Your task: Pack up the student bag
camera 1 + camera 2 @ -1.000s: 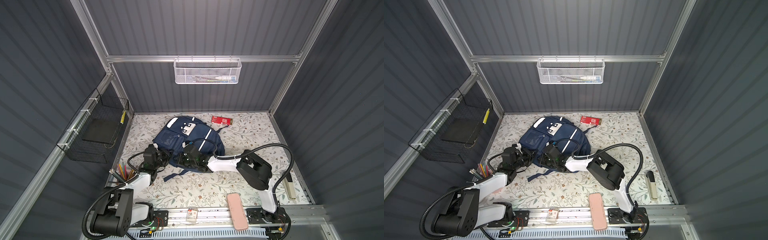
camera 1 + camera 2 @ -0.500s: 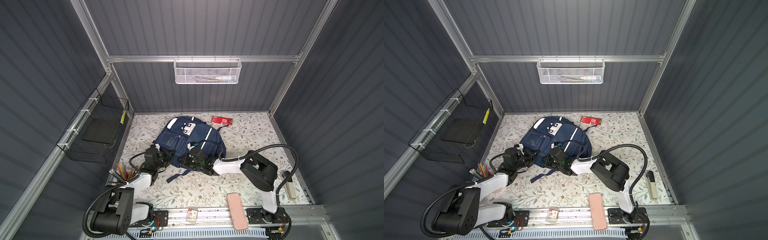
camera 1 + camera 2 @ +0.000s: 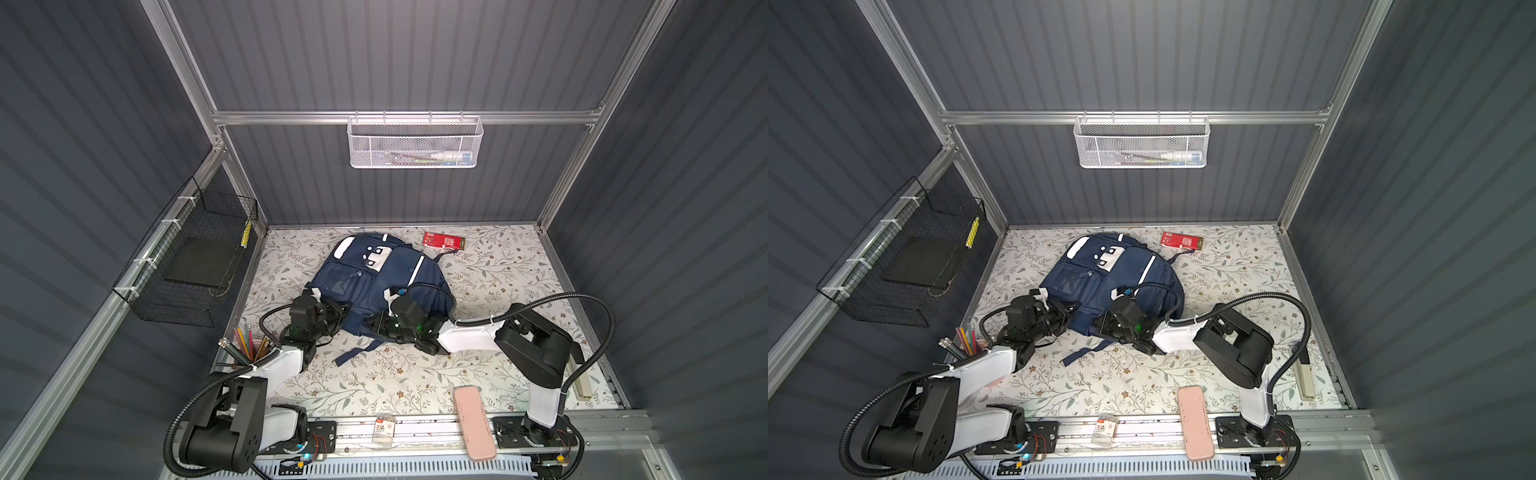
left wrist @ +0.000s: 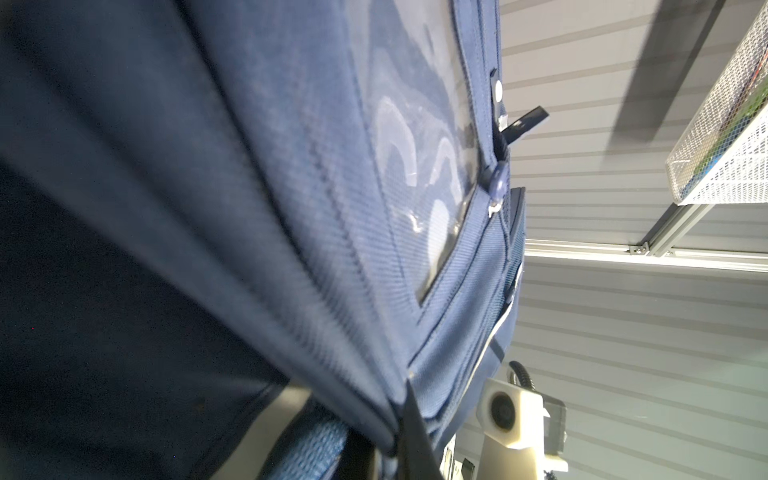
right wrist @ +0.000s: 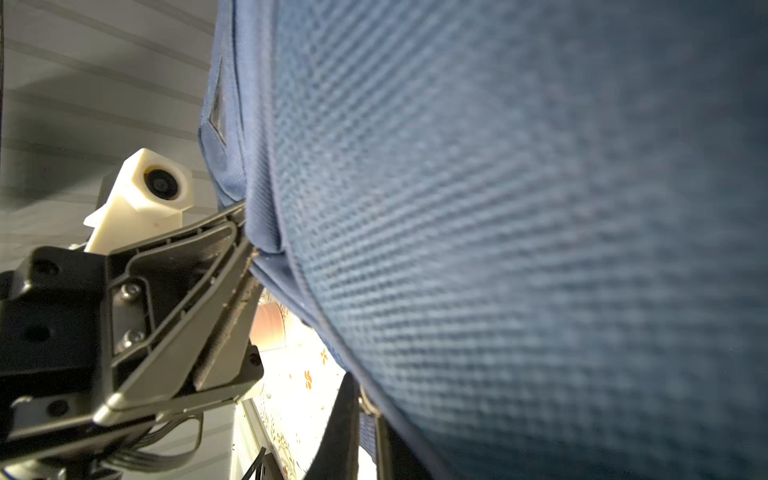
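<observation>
The student bag (image 3: pixel 399 270) lies front-up on the floral tabletop (image 3: pixel 498 274), toward the back and a little left of centre, with a red packet (image 3: pixel 443 241) just beside its far corner. Both arms meet it at the near edge. The left fingers (image 5: pixel 216 266) pinch a seam at its near left corner (plain in the right wrist view). The right fingers (image 3: pixel 374 325) are pressed together against the near hem — whether fabric is caught between them I cannot tell. A loose strap (image 3: pixel 353 356) trails forward.
</observation>
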Robot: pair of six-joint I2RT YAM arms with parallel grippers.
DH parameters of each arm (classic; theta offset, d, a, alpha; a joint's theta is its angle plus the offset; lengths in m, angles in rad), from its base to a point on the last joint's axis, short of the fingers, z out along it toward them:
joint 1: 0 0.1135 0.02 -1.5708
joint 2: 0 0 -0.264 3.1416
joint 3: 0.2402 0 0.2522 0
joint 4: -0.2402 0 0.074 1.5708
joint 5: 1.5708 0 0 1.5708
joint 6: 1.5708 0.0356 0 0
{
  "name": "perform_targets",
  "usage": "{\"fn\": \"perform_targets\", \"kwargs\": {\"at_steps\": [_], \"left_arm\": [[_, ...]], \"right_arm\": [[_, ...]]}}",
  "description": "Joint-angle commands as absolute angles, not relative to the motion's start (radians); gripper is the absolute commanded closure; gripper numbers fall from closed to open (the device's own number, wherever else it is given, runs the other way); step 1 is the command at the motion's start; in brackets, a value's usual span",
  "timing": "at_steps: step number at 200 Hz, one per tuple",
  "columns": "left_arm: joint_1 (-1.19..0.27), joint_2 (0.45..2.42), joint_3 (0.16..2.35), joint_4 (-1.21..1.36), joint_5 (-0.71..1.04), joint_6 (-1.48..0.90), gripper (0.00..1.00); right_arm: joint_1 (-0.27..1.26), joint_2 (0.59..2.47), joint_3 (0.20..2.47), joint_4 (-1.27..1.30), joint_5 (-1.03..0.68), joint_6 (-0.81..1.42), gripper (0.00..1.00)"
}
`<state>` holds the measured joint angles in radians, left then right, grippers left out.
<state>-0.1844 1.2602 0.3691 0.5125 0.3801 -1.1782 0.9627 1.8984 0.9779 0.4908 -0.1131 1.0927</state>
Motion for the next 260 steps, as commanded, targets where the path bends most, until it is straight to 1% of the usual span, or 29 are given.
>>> {"fn": "perform_targets", "kwargs": {"at_steps": [1, 73, 87, 121, 142, 200, 236, 260], "left_arm": [[-0.176, 1.24, 0.373, 0.47, 0.384, -1.13, 1.0], [-0.161, 1.24, 0.379, 0.446, 0.379, -1.108, 1.0], [-0.15, 1.237, 0.387, 0.43, 0.378, -1.095, 1.0], [-0.131, 1.231, 0.404, 0.408, 0.381, -1.081, 1.0], [-0.126, 1.231, 0.411, 0.396, 0.38, -1.071, 1.0], [-0.115, 1.236, 0.414, 0.391, 0.384, -1.068, 1.0], [-0.111, 1.24, 0.419, 0.392, 0.384, -1.065, 1.0], [-0.106, 1.236, 0.423, 0.385, 0.388, -1.063, 1.0]], "right_arm": [[0.904, 1.878, 0.936, 0.422, -0.011, 1.085, 0.99], [0.888, 1.81, 0.919, 0.332, -0.042, 1.02, 1.0], [0.887, 1.794, 0.928, 0.27, -0.058, 0.993, 1.0], [0.87, 1.788, 0.968, 0.115, -0.161, 0.918, 1.0], [0.864, 1.774, 0.988, 0.001, -0.174, 0.853, 1.0], [0.836, 1.674, 1.008, -0.278, -0.124, 0.686, 1.0], [0.769, 1.624, 0.959, -0.315, -0.124, 0.618, 1.0], [0.722, 1.601, 0.953, -0.377, -0.092, 0.534, 1.0]]}}
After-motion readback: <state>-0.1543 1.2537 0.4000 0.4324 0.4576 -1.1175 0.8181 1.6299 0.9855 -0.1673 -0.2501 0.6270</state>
